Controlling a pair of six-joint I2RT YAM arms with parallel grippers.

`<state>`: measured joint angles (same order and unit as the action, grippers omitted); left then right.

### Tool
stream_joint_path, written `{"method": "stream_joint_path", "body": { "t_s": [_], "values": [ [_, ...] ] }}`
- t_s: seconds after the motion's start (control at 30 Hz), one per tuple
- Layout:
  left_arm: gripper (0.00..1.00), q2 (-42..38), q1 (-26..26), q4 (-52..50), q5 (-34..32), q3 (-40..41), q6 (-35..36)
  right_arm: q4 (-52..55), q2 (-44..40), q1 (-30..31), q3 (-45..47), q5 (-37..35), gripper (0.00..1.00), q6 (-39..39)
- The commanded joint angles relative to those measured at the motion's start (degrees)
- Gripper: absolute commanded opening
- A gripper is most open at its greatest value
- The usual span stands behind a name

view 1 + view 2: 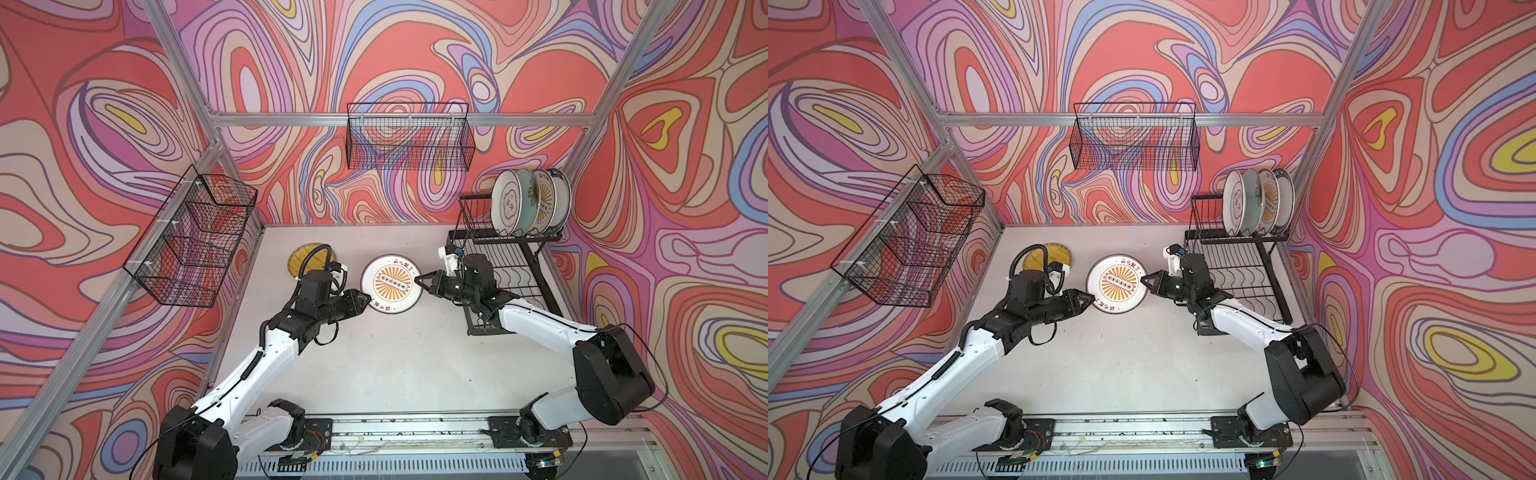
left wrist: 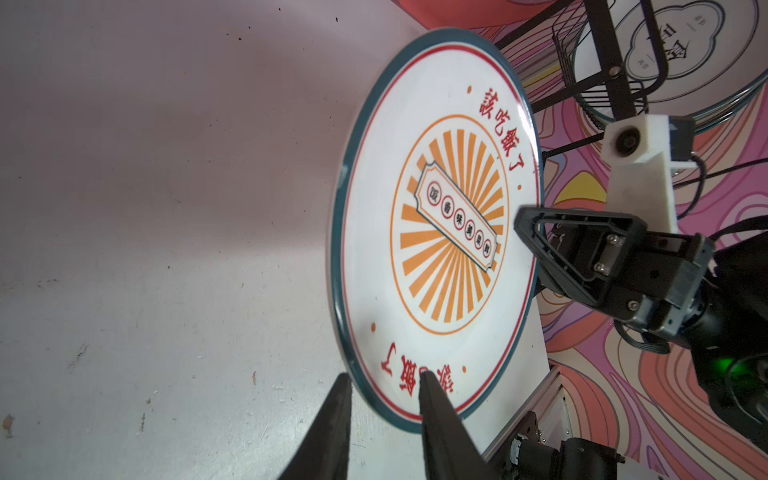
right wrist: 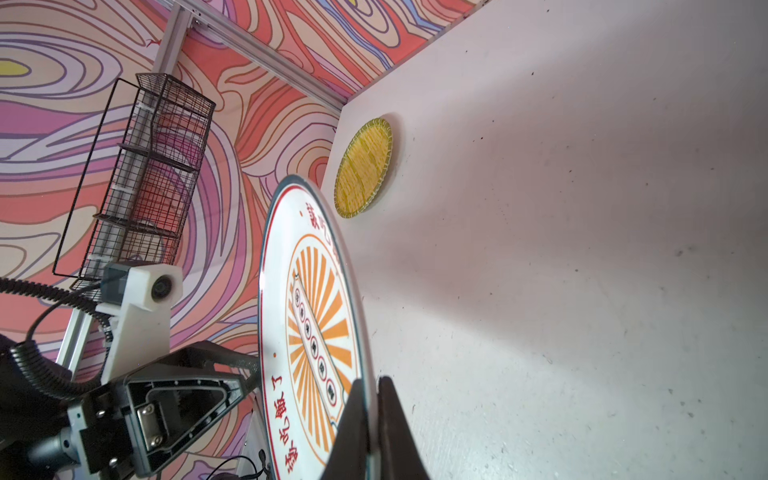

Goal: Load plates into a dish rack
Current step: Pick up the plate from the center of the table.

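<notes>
**Item:** sunburst plate [image 1: 391, 284], white with a teal rim and orange rays.
**Location:** middle of the bench [image 1: 374, 374], towards the far side. It is held tilted above the surface between the two claws, as both top views show.

**Right claw** [image 3: 370, 380]: pressed together on the plate's right rim, one finger on the face and one behind. It is a thin edge pinch.

**Left claw** [image 2: 384, 376]: spread a little, astride the near-left rim. Whether either finger presses the plate cannot be told.

**Dish rack** [image 1: 515, 239]: far right, by the wall. The upper tier carries four plates [image 1: 530, 203] standing on edge, close together. The lower-tier slots show no plate where they are visible, and the right arm lies across part of them.

**Yellow striped plate** [image 3: 365, 166]: flat on the bench, far left, just beyond the left wrist. It is not yet loaded.

**Hazards, as judged:**
- **Swing or slip.** With only one rim pinched, a glazed plate may pivot in the right claw once the left side lets go, and then drop to the bench.
- **Snag.** A left finger drawn back crookedly could catch the rim and lever the plate out of the pinch.
- **Knock.** The four racked plates stand close together, so a wide swing towards the upper tier could strike them.
- **Missed slot.** A plate entering tilted may ride on a wire and topple.
- **Sweep.** The left wrist or its cable could drag the yellow striped plate.
</notes>
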<state>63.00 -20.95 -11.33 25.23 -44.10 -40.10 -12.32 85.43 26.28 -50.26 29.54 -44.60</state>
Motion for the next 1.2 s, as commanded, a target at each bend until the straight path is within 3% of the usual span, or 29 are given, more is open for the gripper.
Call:
{"method": "stream_joint_path", "body": {
  "t_s": [0.0,0.33,1.17],
  "values": [
    [0.32,0.74,0.26,3.66,1.35,0.59,-1.23,-3.7,-2.35,0.0,0.86,3.67,0.0,0.29],
    [0.29,0.81,0.25,5.15,1.7,0.52,-2.0,-3.93,-3.32,-0.01,1.17,6.16,0.0,1.18],
    [0.05,-0.16,0.29,10.81,2.54,2.55,-5.61,-4.79,-3.41,0.0,2.35,6.08,0.07,1.19]
  ]
}}
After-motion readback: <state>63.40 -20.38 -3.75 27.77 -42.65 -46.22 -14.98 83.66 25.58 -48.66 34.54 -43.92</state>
